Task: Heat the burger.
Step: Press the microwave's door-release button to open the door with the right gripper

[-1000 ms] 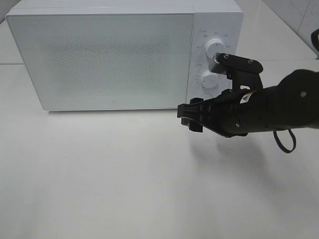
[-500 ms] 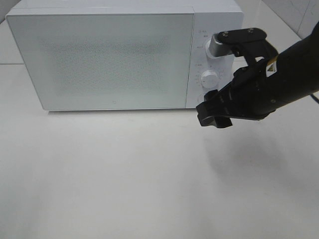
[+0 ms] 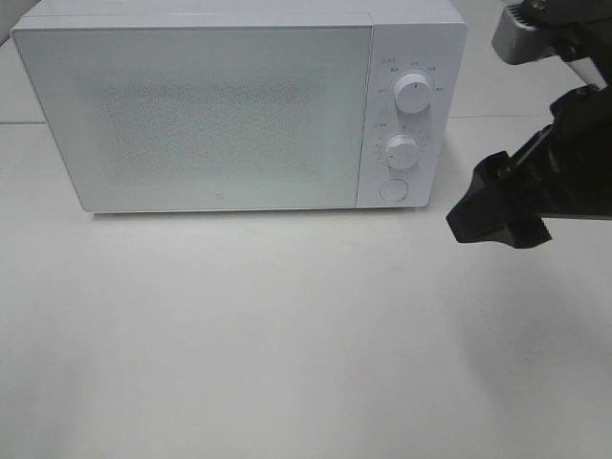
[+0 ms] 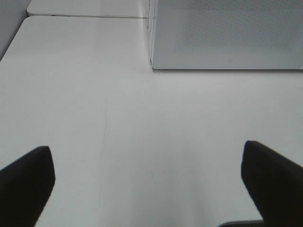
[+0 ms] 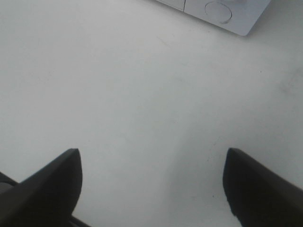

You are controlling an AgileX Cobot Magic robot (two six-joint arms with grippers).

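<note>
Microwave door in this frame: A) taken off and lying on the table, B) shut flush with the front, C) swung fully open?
B: the microwave door sits flush beside the control panel, with no gap showing in the exterior high view.

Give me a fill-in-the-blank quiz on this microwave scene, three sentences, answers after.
The microwave has its door ___.
Its panel carries ___ round knobs above one button.
The right gripper has its jaws ___, holding nothing.
Answers: closed; two; open.
</note>
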